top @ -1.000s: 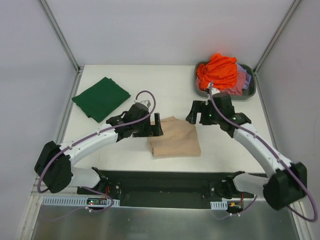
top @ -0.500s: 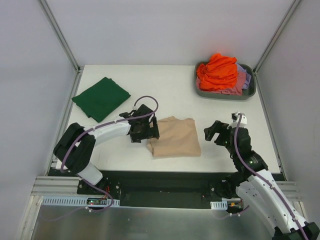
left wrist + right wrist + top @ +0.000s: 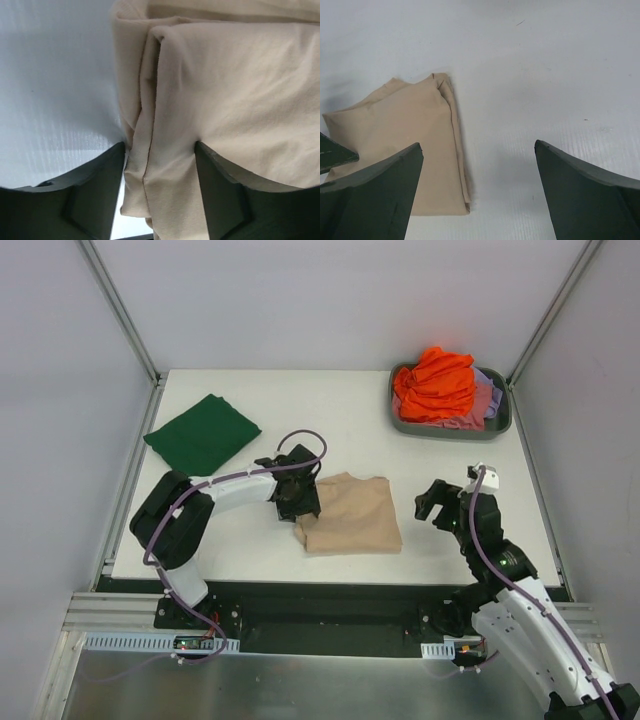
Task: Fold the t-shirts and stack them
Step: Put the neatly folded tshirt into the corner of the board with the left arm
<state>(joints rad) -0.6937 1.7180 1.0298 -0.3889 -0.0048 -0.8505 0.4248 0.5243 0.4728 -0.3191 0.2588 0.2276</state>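
Observation:
The folded beige t-shirt (image 3: 352,516) lies at the table's middle front. My left gripper (image 3: 300,502) is at its left edge. In the left wrist view the gripper (image 3: 160,155) is closing on a bunched fold of the beige t-shirt (image 3: 225,90). My right gripper (image 3: 436,503) is open and empty, to the right of the shirt. The right wrist view shows this gripper (image 3: 478,145) over bare table beside the beige t-shirt (image 3: 405,150). A folded dark green t-shirt (image 3: 203,435) lies at the back left. An orange t-shirt (image 3: 435,383) and pink and lavender ones (image 3: 486,400) sit piled in the tub.
The grey plastic tub (image 3: 399,418) stands at the back right corner. Metal frame posts rise at both back corners. White table surface (image 3: 340,420) lies between the green shirt and the tub.
My right arm has drawn back from the shirt's far right corner to the right side, with its gripper open. My left arm has folded in, its gripper staying at the shirt's left edge.

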